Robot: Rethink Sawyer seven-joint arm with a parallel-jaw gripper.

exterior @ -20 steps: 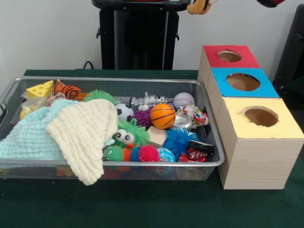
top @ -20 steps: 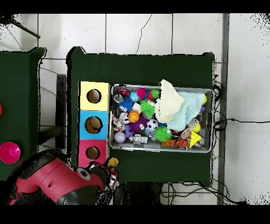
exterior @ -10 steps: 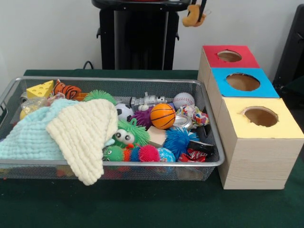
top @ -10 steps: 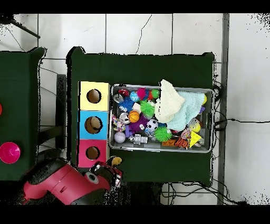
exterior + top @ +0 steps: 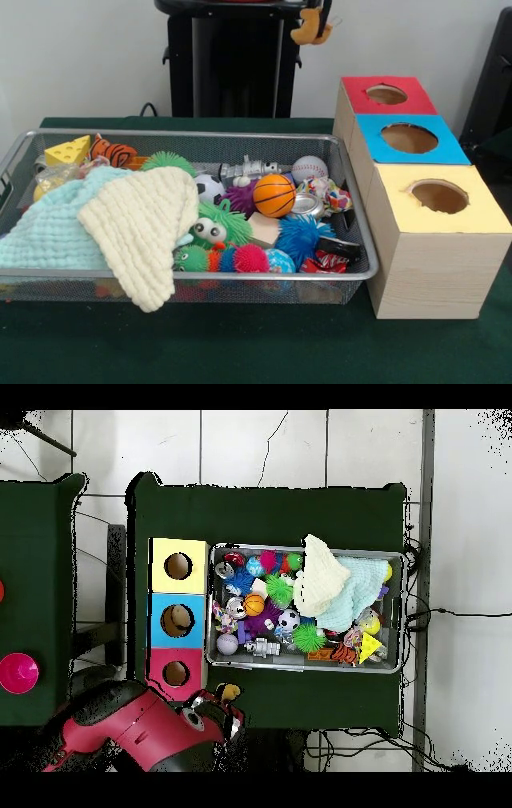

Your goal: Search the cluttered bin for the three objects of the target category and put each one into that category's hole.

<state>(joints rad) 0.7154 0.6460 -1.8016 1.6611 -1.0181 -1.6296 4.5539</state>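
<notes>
I am holding a small plush toy, soft brown and tan, dangling at the top of the front view; my gripper is clamped on its upper end, high above the table. In the overhead view my gripper is sitting just inside the table's edge, close to the red box. Beside and below me, three pale wooden boxes are standing in a row, each with one round hole: red top nearest me, then blue, then yellow. The silver wire-mesh bin is lying further off, packed with spiky rubber balls, an orange basketball toy, and two waffle-textured cloths, cream and pale blue.
</notes>
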